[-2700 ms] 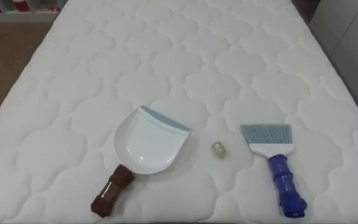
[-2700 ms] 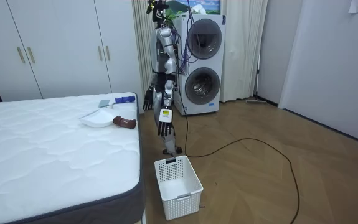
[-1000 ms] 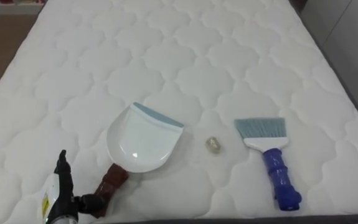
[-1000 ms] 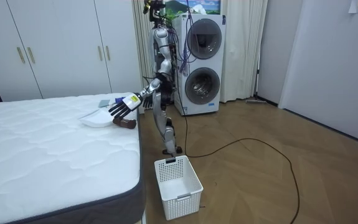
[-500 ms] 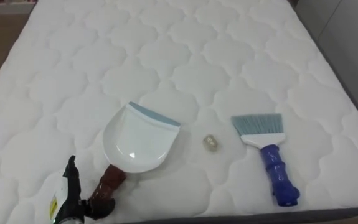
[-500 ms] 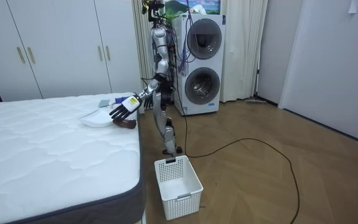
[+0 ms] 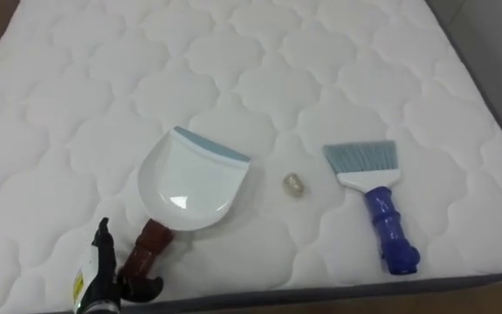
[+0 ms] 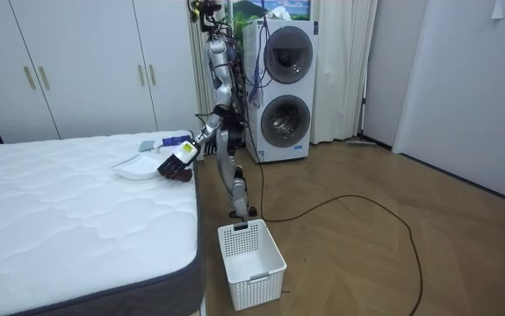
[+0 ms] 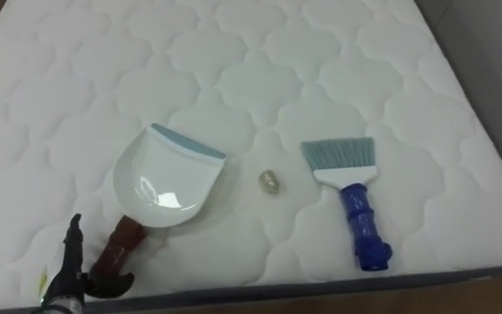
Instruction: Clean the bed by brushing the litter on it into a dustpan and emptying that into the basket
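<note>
Quilted white mattress of the bed point(image 7: 233, 70) fills the head camera's view, with the cleaning tools laid out near its lower edge. A white dustpan point(image 7: 194, 179) lies left of centre, its brown handle point(image 7: 148, 244) pointing to the lower left. A small beige scrap point(image 7: 294, 185) sits just right of the pan's lip, and a blue-handled brush point(image 7: 374, 205) lies further right, bristles pointing up the frame. The left hand point(image 7: 104, 266) is at the lower left by the handle's end, fingers spread and holding nothing; contact cannot be made out. The step in hand appears to be taking up the dustpan. Next the fingers would need to close round the handle without nudging the pan onto the scrap.
</note>
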